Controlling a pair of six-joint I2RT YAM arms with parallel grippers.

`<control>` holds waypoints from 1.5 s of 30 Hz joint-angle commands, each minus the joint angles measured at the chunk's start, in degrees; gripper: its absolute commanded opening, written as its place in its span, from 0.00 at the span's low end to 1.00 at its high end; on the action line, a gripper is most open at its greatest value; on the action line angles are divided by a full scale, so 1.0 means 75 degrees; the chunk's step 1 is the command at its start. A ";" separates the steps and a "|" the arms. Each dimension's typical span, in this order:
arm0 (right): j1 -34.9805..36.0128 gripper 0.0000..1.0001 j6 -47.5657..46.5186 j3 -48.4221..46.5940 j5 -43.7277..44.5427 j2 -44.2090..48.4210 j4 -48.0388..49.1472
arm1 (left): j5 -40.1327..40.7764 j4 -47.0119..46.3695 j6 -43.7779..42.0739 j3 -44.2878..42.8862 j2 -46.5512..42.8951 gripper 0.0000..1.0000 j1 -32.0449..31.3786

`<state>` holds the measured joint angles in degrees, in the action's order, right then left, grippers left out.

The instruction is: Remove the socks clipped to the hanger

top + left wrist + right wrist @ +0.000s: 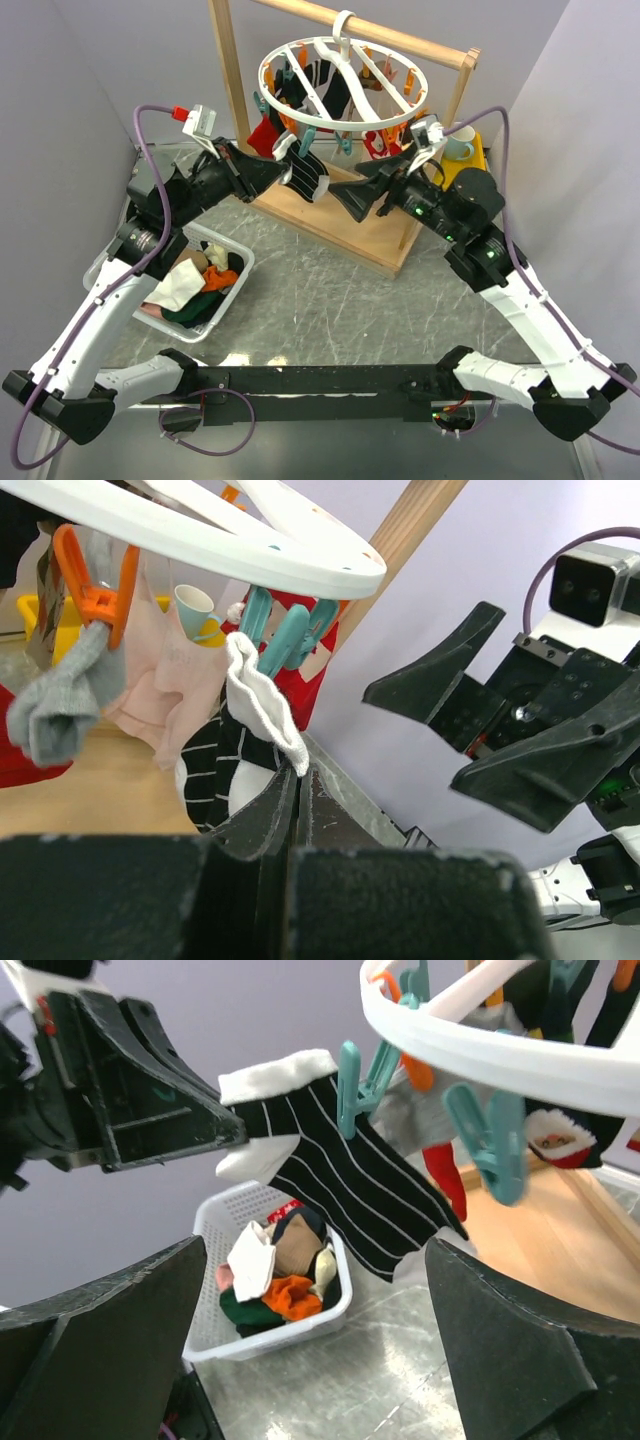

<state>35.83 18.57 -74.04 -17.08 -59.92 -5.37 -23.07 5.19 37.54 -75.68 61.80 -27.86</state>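
**Black striped sock (310,178) pinched below hanger (342,127)**

Basket (238,268) of socks (195,287) sits by the table's (330,300) left edge. Further in, the left gripper (288,172) is clamped on the sock, which a teal clip (351,1088) holds to the hanger. The right gripper (348,200) gapes wide just beside. The rack (345,232) stands at the far edge.

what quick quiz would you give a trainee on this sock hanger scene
1. True or false: the left gripper is shut on the black striped sock.
2. Which colour of clip holds that sock to the hanger? A orange, B teal, C pink.
3. Where do the loose socks lie?
Key: 1 true. 2 B, the teal clip. 3 in the white basket.
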 commanded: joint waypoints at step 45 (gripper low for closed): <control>0.0378 0.95 0.1766 -0.0194 0.1129 -0.1748 0.3188 | -0.0686 -0.0013 0.0104 -0.0526 -0.0072 0.01 -0.0129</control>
<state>37.58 29.39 -72.40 -15.27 -72.44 15.09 -26.57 6.74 37.60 -78.19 61.82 -28.38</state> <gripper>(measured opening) 0.968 0.026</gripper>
